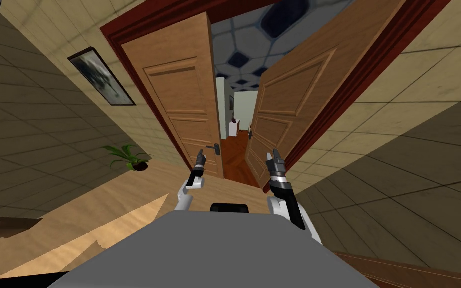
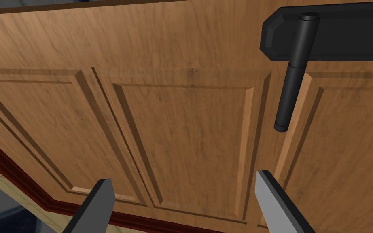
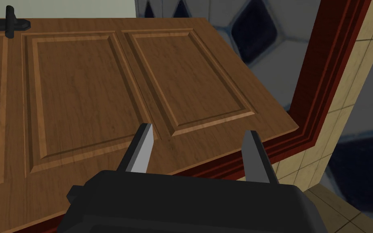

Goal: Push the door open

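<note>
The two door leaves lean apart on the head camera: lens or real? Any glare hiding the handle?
Head view: mostly lens; walls and red frame splay with the left leaf and right leaf. Left wrist view: even light, no glare, black handle plain against the wood. Right wrist view: right leaf darker, no glare.

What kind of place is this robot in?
Probably a hallway in a house: two panelled wooden doors standing ajar, a framed picture hanging beside them, and a small potted plant below it.
</note>
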Controlling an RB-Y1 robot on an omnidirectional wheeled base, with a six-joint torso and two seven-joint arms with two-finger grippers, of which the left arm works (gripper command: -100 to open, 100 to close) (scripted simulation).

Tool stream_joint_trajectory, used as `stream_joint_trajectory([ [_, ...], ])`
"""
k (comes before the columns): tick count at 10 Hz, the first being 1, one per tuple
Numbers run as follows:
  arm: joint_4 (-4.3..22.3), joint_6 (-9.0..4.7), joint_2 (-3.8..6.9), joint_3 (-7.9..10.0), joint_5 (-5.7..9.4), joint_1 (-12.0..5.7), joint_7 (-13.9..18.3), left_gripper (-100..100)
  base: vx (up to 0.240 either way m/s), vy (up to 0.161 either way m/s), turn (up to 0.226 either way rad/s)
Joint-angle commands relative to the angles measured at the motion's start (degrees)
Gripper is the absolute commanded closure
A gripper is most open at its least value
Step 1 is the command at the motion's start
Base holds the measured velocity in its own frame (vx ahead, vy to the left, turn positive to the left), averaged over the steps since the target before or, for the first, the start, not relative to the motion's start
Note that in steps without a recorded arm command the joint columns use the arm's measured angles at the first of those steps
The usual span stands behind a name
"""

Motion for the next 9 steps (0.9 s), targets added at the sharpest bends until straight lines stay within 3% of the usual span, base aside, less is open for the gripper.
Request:
stream_joint_trajectory([
  [1,2.70,-0.07,-0.31,0.13,-0.22,-1.19,-0.50,-100,0.021,0.129,-0.157],
  [9,14.29,0.85,-1.61,1.14,-0.95,-7.66,-2.31,-100,0.005,0.122,-0.150],
])
